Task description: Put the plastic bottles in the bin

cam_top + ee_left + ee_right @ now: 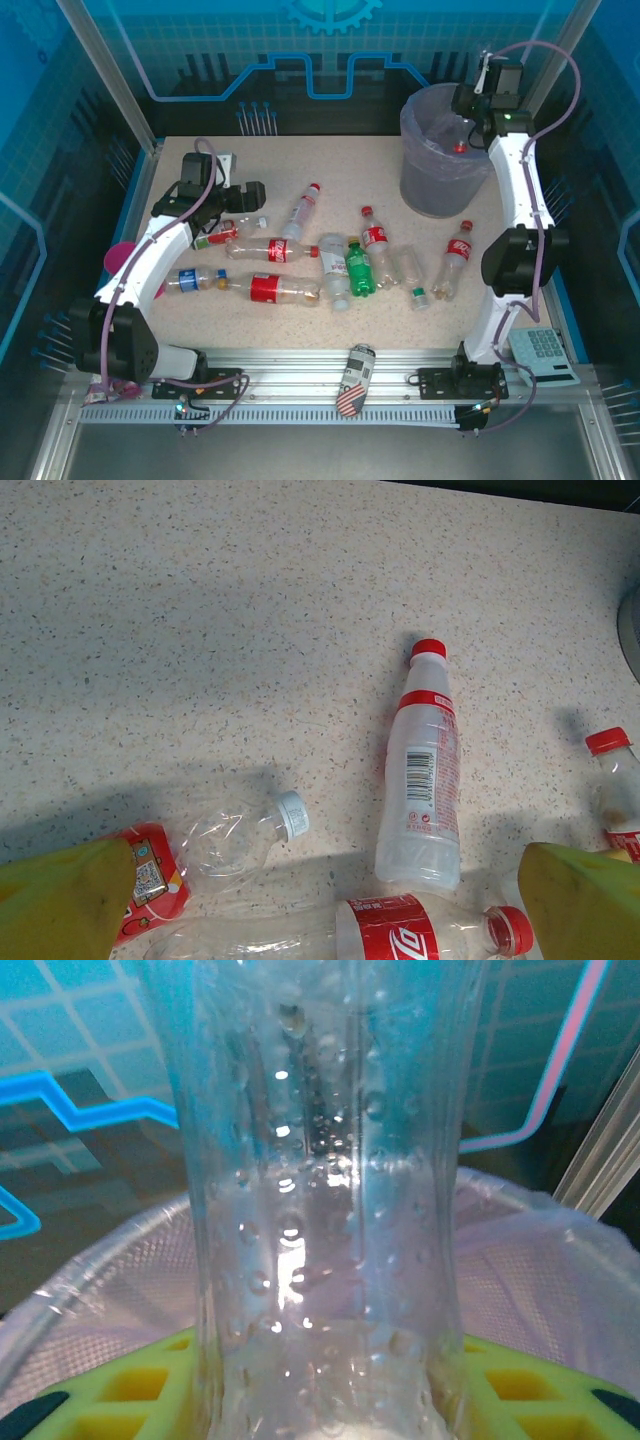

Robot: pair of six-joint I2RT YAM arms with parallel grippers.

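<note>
My right gripper [470, 125] is shut on a clear, wet plastic bottle [320, 1210] and holds it over the bin [430, 185], a grey bucket with a lavender bag [560, 1260]. Its yellow fingers [130, 1395] press the bottle from both sides. The held bottle's red cap [460, 147] hangs inside the bin's rim. Several bottles lie across the table, among them a green one [358, 268] and red-labelled ones [270, 288]. My left gripper [240, 195] hovers open above a crumpled white-capped bottle [235, 835], a red-labelled bottle [400, 930] and a white bottle with a red cap [425, 770].
A stars-and-stripes can [355, 378] lies on the front rail. A pink cup [118, 258] sits off the table's left edge and a calculator [545, 355] at the front right. Bare tabletop stretches behind the bottles towards the back wall.
</note>
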